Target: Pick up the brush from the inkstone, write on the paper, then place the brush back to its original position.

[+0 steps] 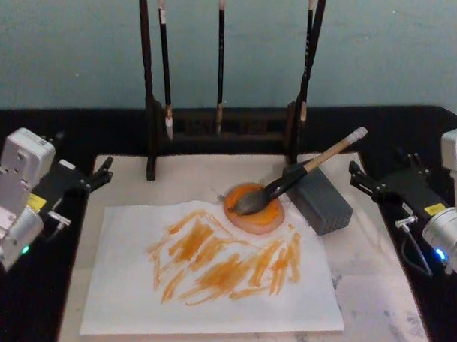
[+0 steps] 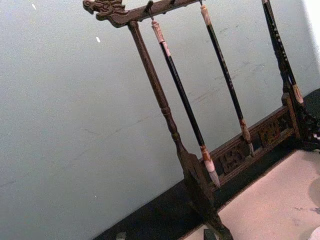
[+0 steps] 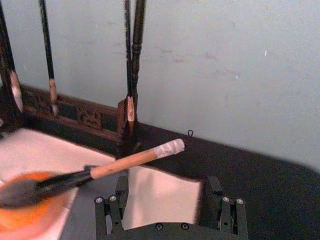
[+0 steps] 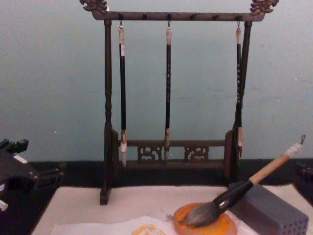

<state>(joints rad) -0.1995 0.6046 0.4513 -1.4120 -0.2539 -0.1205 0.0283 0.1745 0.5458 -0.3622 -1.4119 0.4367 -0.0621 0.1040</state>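
I see the brush (image 1: 288, 184) lying with its bristles on the orange inkstone (image 1: 268, 217), its handle propped on the grey perforated block (image 1: 325, 203). The paper (image 1: 209, 305) just in front carries orange strokes. The left gripper (image 1: 101, 174) and right gripper (image 1: 359, 181) flank the desk (image 1: 388, 319), jaws released and empty.

One large brush (image 1: 288, 182), three thin brushes (image 1: 219, 66), one inkstone (image 1: 270, 216), one paper (image 1: 209, 305), one block (image 1: 325, 201).

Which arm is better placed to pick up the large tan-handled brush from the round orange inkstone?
Right. The large tan-handled brush slants toward the black right gripper, its white end nearest; the black left gripper sits left of the white paper.
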